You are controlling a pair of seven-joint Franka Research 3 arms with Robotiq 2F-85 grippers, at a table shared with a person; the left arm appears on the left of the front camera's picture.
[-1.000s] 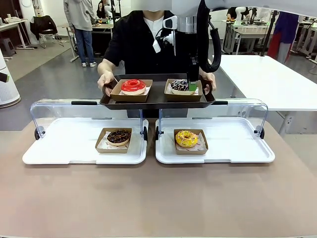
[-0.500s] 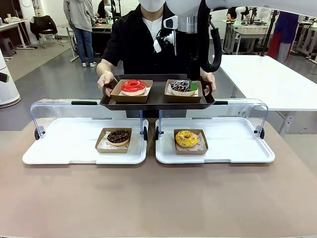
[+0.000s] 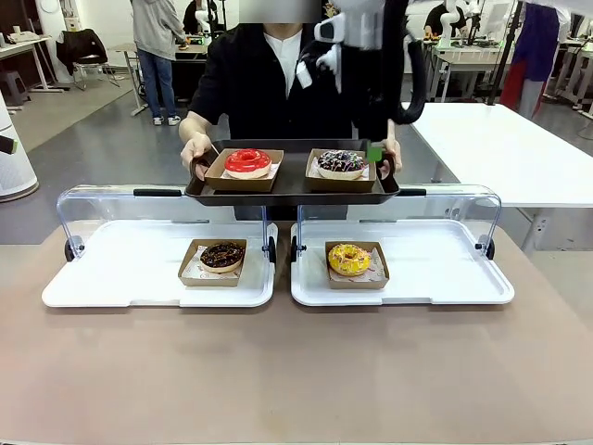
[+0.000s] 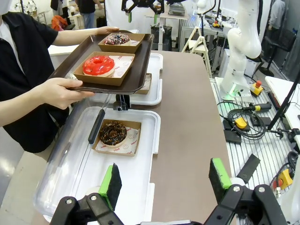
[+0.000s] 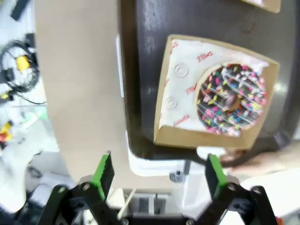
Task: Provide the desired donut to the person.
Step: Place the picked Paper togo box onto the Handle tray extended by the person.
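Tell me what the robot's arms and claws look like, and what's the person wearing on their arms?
The robot's arms are white with thick black cables. Each claw is black metal with two fingers tipped in bright green pads: the left gripper and the right gripper. The person wears a black short-sleeved top over a white collar.

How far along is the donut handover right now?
Looks done: the sprinkled donut and red donut sit boxed on the tray the person holds. In hand: nothing; right gripper is open above it. Left: chocolate donut and yellow donut, if wanted.
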